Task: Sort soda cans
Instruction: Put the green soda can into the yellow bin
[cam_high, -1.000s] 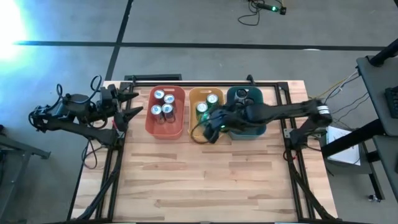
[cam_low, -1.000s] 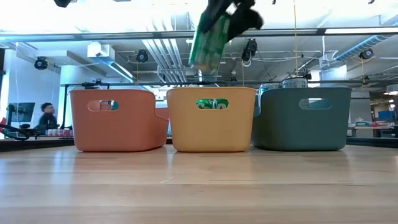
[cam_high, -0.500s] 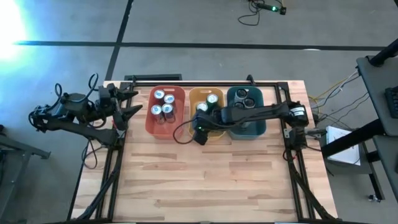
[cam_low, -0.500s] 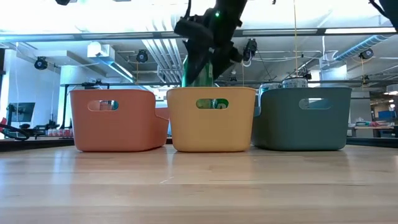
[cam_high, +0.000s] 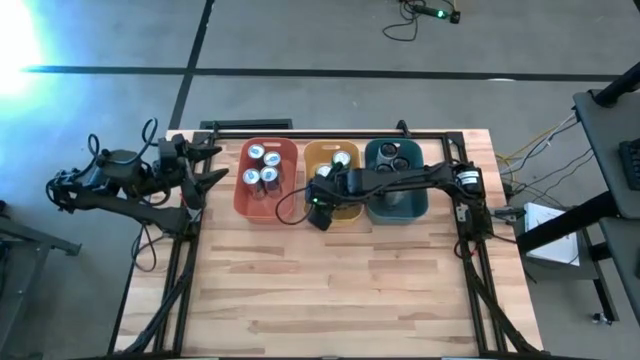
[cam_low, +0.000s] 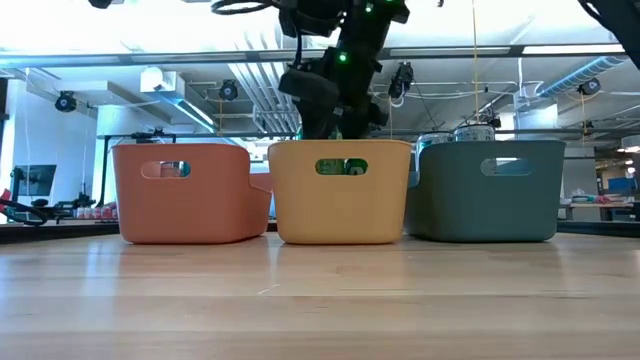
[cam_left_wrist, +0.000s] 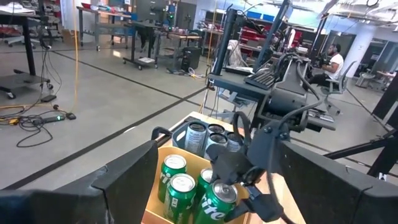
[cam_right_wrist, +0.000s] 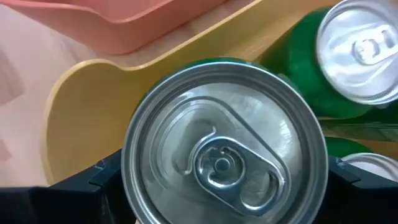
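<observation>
- High view: straight down over my table (cam_high: 330, 290); the yellow bin (cam_high: 332, 184) sits near its far edge, both my arms in frame.
- Low view: at tabletop level, facing the yellow bin (cam_low: 341, 190) head-on, room behind.
- Left wrist view: off to one side of the yellow bin (cam_left_wrist: 163, 186), looking across it into the room.
- Right wrist view: directly above the yellow bin (cam_right_wrist: 81, 99), very close.
- All four share that bin.

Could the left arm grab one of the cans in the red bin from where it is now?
Probably yes: the left hand waits beside the red bin, whose cans stand open from above, and the right hand is over the yellow bin.
</observation>
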